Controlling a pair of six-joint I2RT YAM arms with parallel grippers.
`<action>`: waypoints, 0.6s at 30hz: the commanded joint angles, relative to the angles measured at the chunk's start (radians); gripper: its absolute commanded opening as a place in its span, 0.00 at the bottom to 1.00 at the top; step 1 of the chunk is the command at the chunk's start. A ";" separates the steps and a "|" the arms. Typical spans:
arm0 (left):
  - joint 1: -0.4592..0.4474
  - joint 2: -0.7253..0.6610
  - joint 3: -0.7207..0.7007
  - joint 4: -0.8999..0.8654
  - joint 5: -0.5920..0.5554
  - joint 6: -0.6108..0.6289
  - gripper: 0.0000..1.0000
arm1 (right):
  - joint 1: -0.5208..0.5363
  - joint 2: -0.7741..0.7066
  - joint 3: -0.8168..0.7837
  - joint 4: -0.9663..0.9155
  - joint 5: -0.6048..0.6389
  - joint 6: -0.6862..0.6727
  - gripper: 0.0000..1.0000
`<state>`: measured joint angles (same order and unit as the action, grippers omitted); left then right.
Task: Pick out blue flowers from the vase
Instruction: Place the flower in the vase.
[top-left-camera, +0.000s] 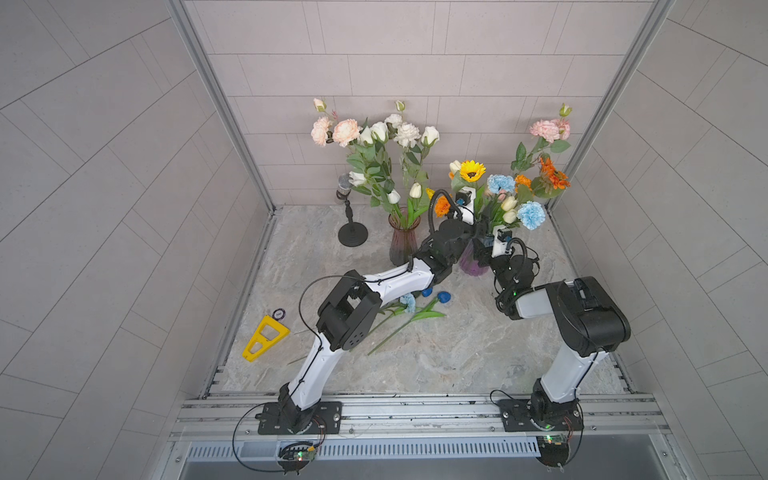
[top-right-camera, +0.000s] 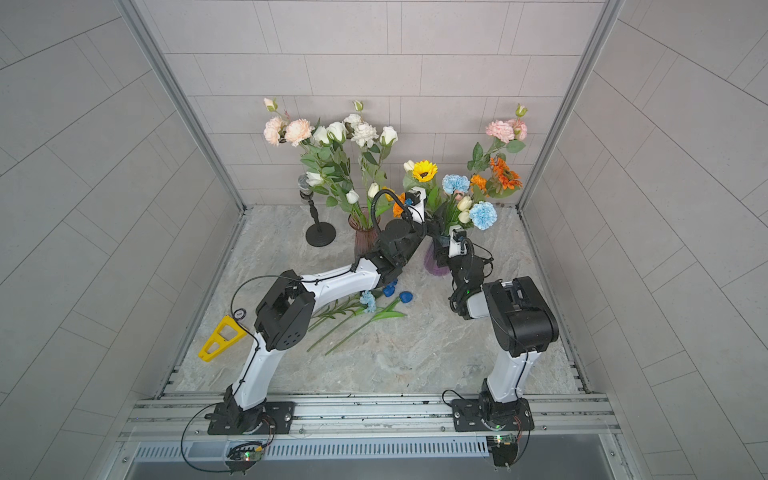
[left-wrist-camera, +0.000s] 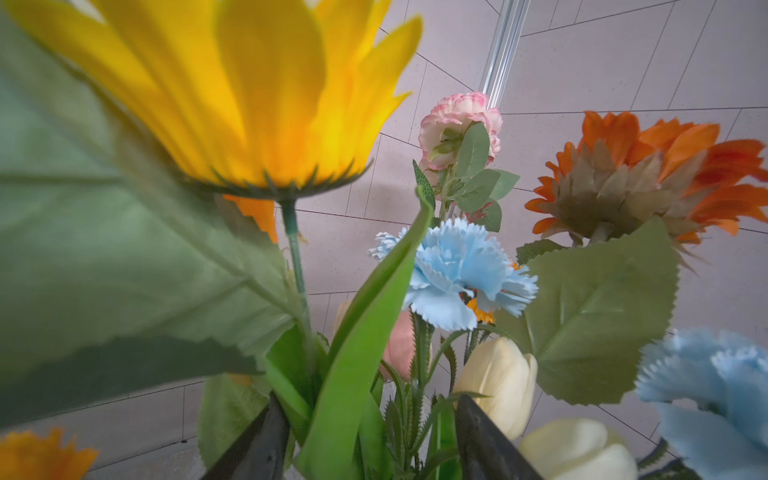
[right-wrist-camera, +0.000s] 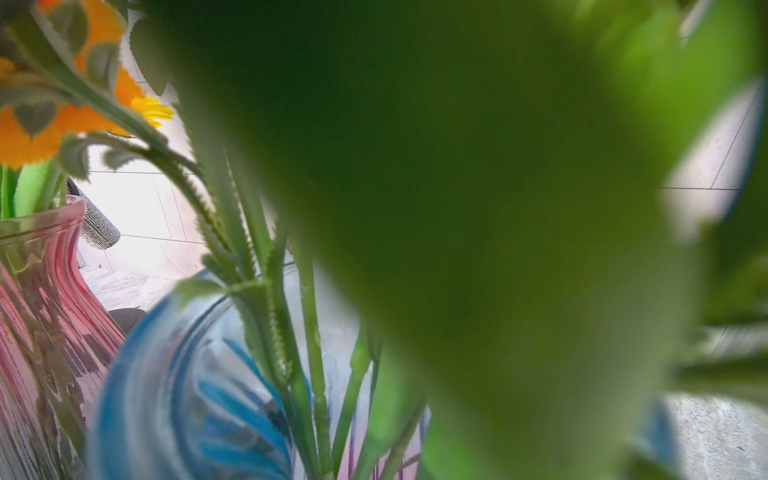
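Marble table (top-left-camera: 457, 353): vase (top-left-camera: 471, 266) at 12 o'clock holds two pale carnations (top-left-camera: 531, 214); left gripper (left-wrist-camera: 368, 401), spread, sits in the stems (left-wrist-camera: 419, 365) with one carnation (top-left-camera: 500, 183) at 1 o'clock, stem near upright. Left wrist view shows stems between the fingers (left-wrist-camera: 486, 440), probably that one; top views hide this. Right gripper (top-left-camera: 483, 251) at vase neck, state unclear.

Top views overhead; both wrists close at vase (top-left-camera: 473, 268)
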<state>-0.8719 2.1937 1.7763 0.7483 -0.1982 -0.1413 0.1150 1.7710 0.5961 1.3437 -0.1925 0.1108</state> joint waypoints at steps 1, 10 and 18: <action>-0.002 -0.096 0.057 -0.028 0.026 0.047 0.67 | -0.003 -0.032 0.011 0.069 -0.013 0.022 0.65; -0.004 -0.159 0.115 -0.176 0.059 0.124 0.67 | -0.009 -0.029 0.016 0.069 -0.016 0.032 0.64; -0.009 -0.079 0.117 -0.133 0.072 0.062 0.31 | -0.009 -0.038 0.005 0.069 -0.015 0.026 0.64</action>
<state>-0.8730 2.0785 1.8793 0.6178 -0.1417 -0.0734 0.1101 1.7710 0.5961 1.3445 -0.1959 0.1184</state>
